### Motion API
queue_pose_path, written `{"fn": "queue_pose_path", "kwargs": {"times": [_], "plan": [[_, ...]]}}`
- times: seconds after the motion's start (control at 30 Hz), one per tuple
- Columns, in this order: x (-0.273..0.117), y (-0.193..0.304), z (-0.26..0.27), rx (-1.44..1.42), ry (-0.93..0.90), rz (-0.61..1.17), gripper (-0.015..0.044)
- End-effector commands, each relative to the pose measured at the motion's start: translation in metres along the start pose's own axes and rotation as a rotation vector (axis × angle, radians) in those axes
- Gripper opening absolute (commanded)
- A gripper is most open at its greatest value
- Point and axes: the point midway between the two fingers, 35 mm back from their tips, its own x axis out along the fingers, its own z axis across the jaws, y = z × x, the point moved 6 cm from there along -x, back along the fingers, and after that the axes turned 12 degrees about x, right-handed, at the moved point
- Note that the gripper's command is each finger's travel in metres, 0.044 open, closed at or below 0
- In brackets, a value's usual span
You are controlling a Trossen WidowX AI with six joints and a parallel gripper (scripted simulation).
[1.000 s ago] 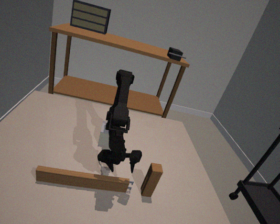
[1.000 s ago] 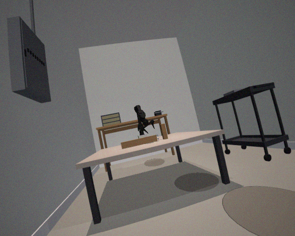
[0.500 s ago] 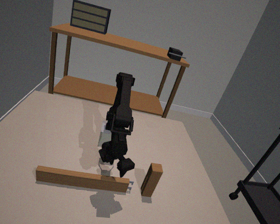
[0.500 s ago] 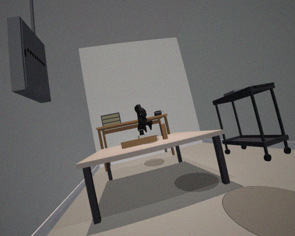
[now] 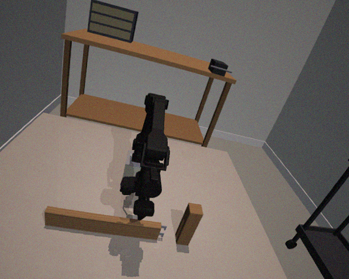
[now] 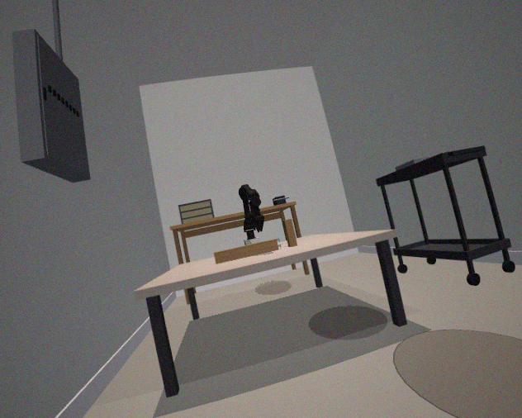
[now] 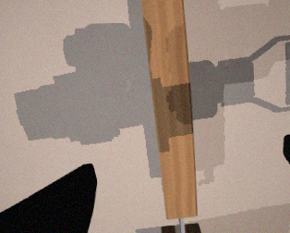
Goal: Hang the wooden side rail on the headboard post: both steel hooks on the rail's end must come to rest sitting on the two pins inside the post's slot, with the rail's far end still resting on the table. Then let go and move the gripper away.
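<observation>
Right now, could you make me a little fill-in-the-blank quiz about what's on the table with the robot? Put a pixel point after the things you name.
1. The long rail (image 5: 102, 224) (image 6: 246, 251) (image 7: 173, 176) is made of ____.
2. Two metal ____ stick out of the rail's end nearest the post (image 5: 189, 225) (image 6: 290, 232).
3. Between the rail and the post there is a ____, so they do not touch.
4. The robot's gripper (image 5: 140, 218) is ____, with nothing between its fingers.

Missing words, in order: wood; hooks; gap; open.

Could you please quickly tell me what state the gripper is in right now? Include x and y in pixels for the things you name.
Gripper (image 5: 140, 218) (image 6: 257, 230) (image 7: 190, 159): open, holding nothing, above the wooden side rail (image 5: 100, 224) (image 6: 246, 251) (image 7: 179, 176).
</observation>
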Motion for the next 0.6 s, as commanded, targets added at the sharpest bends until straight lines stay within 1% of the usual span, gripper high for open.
{"fn": "queue_pose_path", "kwargs": {"times": [0.0,0.07,0.17,0.37,0.47,0.57], "plan": [[0.0,0.0,0.001,0.027,0.005,-0.012,0.044],[0.008,0.0,0.001,0.027,0.005,-0.012,0.044],[0.033,-0.001,0.001,0.027,0.005,-0.012,0.044],[0.036,-0.001,0.001,0.027,0.005,-0.012,0.044],[0.049,-0.001,0.001,0.027,0.005,-0.012,0.044],[0.05,-0.001,0.0,0.027,0.005,-0.012,0.044]]}}
